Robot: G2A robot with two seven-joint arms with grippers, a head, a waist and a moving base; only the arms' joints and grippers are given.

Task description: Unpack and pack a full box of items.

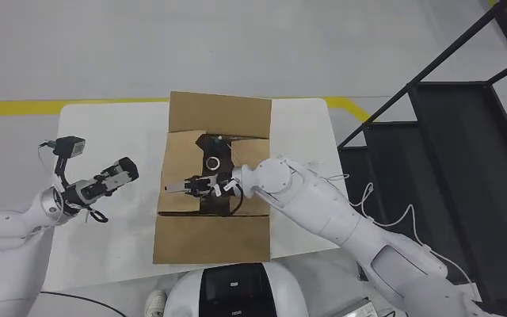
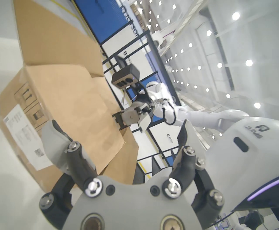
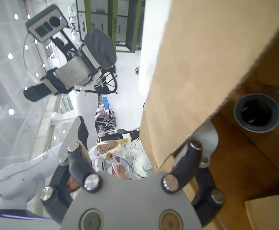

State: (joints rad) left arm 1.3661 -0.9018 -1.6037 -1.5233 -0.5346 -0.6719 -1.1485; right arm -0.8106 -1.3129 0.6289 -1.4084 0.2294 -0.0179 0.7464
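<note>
Right wrist view: right tool [image 3: 145, 128] wide apart, astride box flap [image 3: 196, 65].

Box flap [image 3: 196, 65] between right gripper's [image 1: 176, 188] spread fingers, dark round container [image 3: 254, 113] beyond it, free table [image 1: 111, 127] surface beside left gripper [image 1: 128, 168].

The cardboard box [image 2: 65, 91] has a white paper label [image 2: 24, 139] stuck on its side. Its print is too small to read. Near it are black arrows [image 2: 28, 95]. A white wall sign [image 2: 102, 19] behind shows dark letters.
</note>
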